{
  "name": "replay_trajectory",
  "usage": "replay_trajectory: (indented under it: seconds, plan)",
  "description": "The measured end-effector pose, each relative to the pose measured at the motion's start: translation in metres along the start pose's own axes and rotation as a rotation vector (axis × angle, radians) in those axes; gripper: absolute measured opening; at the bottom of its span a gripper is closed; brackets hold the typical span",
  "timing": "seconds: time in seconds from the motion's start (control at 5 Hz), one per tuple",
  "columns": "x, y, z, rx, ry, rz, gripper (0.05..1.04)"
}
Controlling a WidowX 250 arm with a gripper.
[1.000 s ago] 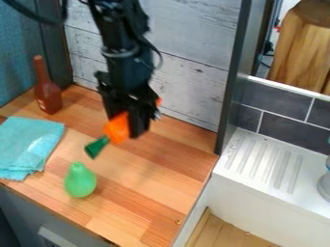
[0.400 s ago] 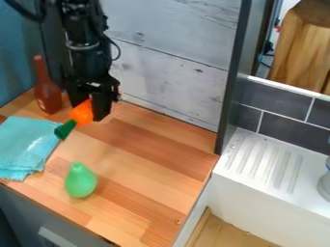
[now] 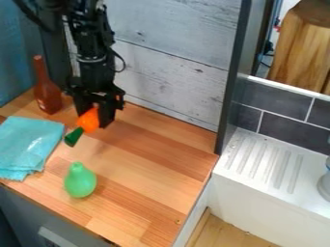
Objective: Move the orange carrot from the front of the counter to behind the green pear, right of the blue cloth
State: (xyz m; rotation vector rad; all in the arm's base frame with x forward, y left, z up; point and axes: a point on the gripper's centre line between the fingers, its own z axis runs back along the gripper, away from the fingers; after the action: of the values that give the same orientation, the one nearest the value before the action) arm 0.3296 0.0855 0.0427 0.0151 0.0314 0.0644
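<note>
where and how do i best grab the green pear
Best taken from straight above, I'd say, with the fingers on opposite sides of the green pear, just below its narrow neck. It appears to stand narrow end up, and its sides swell out beneath, so a grip there should resist slipping upward. The gripper would need to release the orange toy first.

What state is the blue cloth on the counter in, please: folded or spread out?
Folded: the blue cloth lies flat, with layered edges visible at its lower corner.
</note>
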Motion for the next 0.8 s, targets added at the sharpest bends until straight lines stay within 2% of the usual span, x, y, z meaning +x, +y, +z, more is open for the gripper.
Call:
replay_trajectory:
  seconds: [0.4, 0.6, 0.8]
  plan:
    - [0.01, 0.007, -0.03, 0.025, 0.075, 0.039, 0.593]
    - [0.009, 0.007, -0.037, 0.021, 0.091, 0.045, 0.592]
    - [0.012, 0.007, -0.038, 0.018, 0.111, 0.028, 0.637]
